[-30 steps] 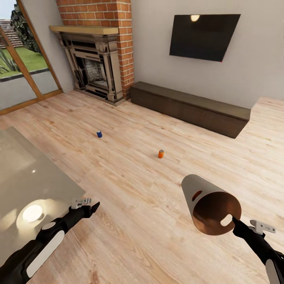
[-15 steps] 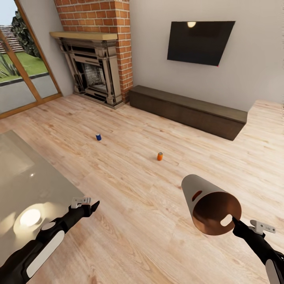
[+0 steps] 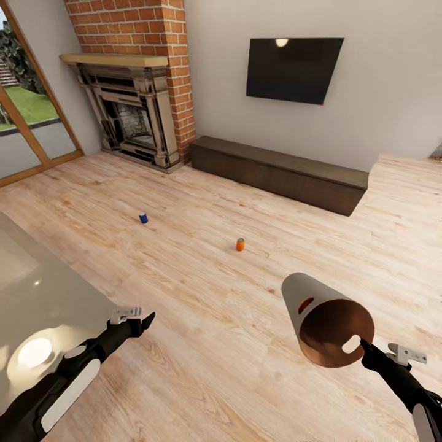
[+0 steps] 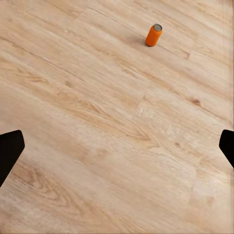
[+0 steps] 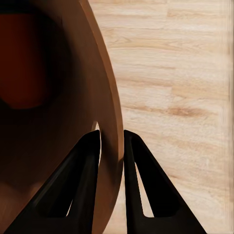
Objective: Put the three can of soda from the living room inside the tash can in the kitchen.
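An orange soda can (image 3: pixel 240 244) stands upright on the wood plank floor ahead, also seen in the left wrist view (image 4: pixel 154 35). A dark blue can (image 3: pixel 143 218) stands farther left on the floor. My right gripper (image 3: pixel 363 345) is shut on the rim of the trash can (image 3: pixel 325 319), which is held tilted in the air, copper-brown mouth toward me. In the right wrist view the fingers (image 5: pixel 85 170) pinch the bin's wall (image 5: pixel 105 97). My left gripper (image 3: pixel 147 319) hangs open and empty over the floor, fingertips (image 4: pixel 9 148) wide apart. A third can, red, is visible inside the trash can.
A glass-topped low table (image 3: pixel 37 288) lies at the near left. The brick chimney with ornate fireplace (image 3: pixel 132 113) stands at the far left, a long dark low bench (image 3: pixel 279 172) runs along the wall under a wall TV (image 3: pixel 291 61). A glass door (image 3: pixel 24 116) is far left.
The whole view has shifted: the camera turned right, so fireplace, cans and bench slid left in the picture. Both arms and the held trash can keep their place.
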Motion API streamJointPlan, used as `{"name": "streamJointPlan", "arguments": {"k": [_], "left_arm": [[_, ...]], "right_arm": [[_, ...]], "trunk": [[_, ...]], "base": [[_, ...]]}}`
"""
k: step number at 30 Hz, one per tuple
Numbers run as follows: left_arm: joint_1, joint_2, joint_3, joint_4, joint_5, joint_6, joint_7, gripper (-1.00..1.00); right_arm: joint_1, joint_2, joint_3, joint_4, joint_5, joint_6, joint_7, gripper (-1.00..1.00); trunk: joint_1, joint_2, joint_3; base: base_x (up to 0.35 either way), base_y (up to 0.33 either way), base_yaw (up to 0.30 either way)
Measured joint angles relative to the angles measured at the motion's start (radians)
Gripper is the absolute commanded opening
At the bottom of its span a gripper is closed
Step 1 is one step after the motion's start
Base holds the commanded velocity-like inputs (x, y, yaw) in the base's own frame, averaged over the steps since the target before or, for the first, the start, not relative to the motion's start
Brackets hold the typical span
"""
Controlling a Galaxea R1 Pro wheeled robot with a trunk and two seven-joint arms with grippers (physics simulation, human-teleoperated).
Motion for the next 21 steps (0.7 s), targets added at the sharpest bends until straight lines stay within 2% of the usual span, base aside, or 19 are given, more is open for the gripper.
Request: {"name": "streamJointPlan", "arguments": {"k": [21], "left_arm": [[0.0,0.0,0.0,0.001,0.001,0.0,0.0,1.0]], "right_arm": [[0.0,0.001,0.001,0.0,0.001,-0.008,0.001,-1.0]], "trunk": [[0.0,0.0,0.019]], "base": [[0.0,0.0,-0.222]]}}
